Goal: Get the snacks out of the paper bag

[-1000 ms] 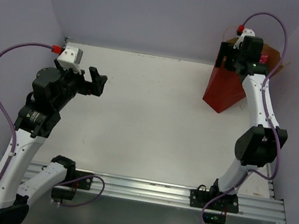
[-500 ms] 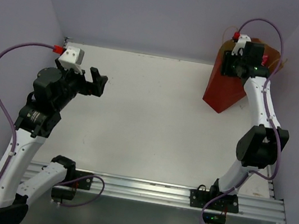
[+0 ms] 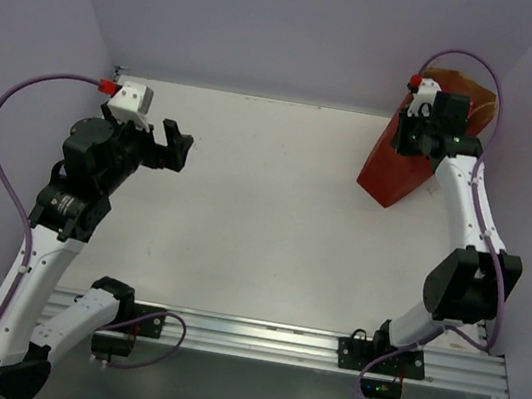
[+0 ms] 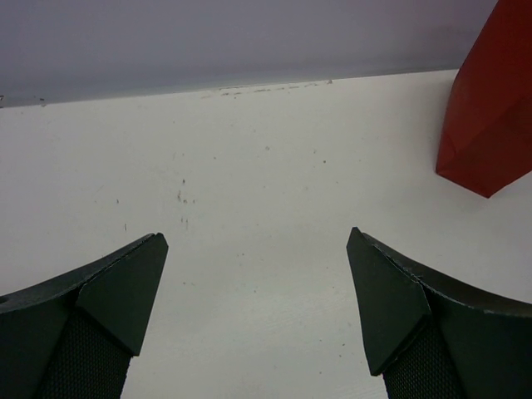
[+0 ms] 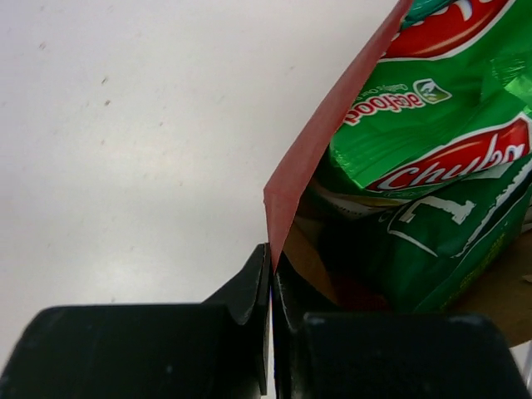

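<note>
Right gripper (image 5: 271, 264): jaws pressed together on the red rim of the paper bag (image 3: 390, 174), pinching one wall edge. The bag sits at the far right corner of the table (image 3: 261, 229), tipped rather than upright, with its mouth higher and toward the back. Whether its base is fully on the table cannot be told. Inside it, green chip bags (image 5: 432, 108) are crowded against the brown lining; no other snacks can be made out.

Left gripper (image 4: 256, 243): fingers spread wide, nothing between them, held over bare table on the left side, well apart from the bag.
</note>
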You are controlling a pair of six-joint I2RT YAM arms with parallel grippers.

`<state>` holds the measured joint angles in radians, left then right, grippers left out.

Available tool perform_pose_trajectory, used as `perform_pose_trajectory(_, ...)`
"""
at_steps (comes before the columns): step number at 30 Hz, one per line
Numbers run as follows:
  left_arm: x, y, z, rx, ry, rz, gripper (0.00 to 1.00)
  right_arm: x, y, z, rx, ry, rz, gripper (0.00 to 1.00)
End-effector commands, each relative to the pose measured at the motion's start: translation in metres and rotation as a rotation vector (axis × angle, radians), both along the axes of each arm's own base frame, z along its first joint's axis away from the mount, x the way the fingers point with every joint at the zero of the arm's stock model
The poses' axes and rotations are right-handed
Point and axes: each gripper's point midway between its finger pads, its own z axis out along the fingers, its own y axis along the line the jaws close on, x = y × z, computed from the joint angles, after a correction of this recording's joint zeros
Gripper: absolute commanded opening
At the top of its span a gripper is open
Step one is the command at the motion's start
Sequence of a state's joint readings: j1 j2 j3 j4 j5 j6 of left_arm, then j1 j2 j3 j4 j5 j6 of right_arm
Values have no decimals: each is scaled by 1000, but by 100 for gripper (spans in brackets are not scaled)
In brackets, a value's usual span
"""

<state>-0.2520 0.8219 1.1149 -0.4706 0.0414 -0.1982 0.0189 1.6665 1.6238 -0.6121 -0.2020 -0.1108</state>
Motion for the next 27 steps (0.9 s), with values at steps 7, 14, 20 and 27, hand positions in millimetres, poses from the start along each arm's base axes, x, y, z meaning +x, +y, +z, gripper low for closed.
perform_pose_trajectory(7, 7, -17, 31, -30, -73, -74, 100, -131, 95, 24, 251, -2, 196, 5)
perform_pose_trajectory(14, 6, -26, 39, -56, -68, -123, 100, -204, 105, 10, 320, 31, 219, 23)
perform_pose_trajectory(20, 9, -34, 28, -71, -19, -154, 100, -210, 58, 87, 296, -170, -42, 69)
perform_pose_trajectory(27, 11, -36, 19, -63, 20, -162, 100, -204, -21, 122, 202, -291, -517, 73)
